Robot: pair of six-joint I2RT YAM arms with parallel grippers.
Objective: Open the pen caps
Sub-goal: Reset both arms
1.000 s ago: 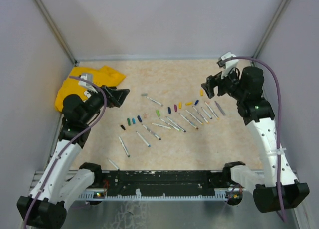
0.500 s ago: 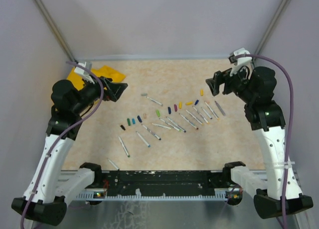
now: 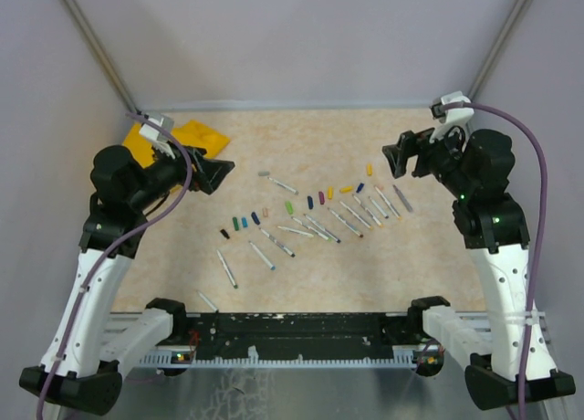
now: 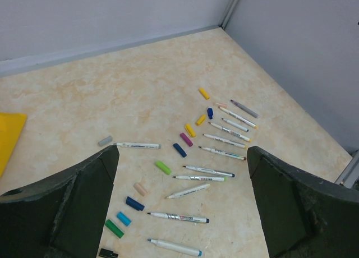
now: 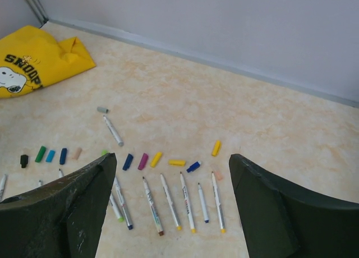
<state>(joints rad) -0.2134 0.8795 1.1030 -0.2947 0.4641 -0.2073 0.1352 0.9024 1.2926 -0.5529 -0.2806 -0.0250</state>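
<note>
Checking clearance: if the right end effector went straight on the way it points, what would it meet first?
Likely the wall beyond the table, ahead of the open jaws of the right end effector; nothing nearer shows, though depth is unclear.

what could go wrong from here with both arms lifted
1. Caps and pens lie loose in tight rows; a low sweep by the left pincer or right pincer, both open, could scatter them.
2. A stray pen lies by the table's near edge and might roll off.
3. The yellow bag sits close to the left pincer and could snag.
</note>
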